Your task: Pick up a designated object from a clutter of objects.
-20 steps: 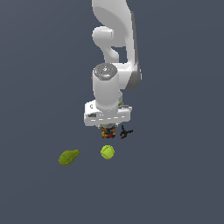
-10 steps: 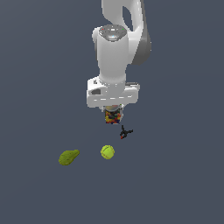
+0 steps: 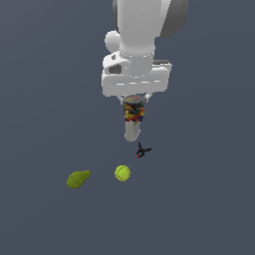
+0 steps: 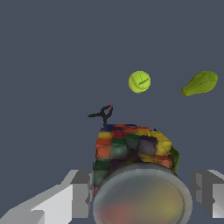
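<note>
My gripper (image 3: 133,105) is shut on the multicoloured can (image 3: 134,111) and holds it in the air, well above the other objects. In the wrist view the can (image 4: 133,151) fills the space between my two fingers (image 4: 81,193), with its grey metallic top (image 4: 142,199) facing the camera. The rest of the clutter lies below: a yellow-green ball (image 3: 122,173), a green lumpy leaf-like item (image 3: 78,178) and a tiny black-red clamp (image 3: 143,150). A white bottle (image 3: 132,131) shows just under the can.
The ball (image 4: 139,82), the leaf-like item (image 4: 200,83) and the clamp (image 4: 104,113) also show in the wrist view, beyond the can. The bottle is hidden there. The ground is a plain dark grey surface (image 3: 45,99).
My gripper has risen with the can held in it, away from the ball, the clamp and the leaf-like item. Those three have not moved.
</note>
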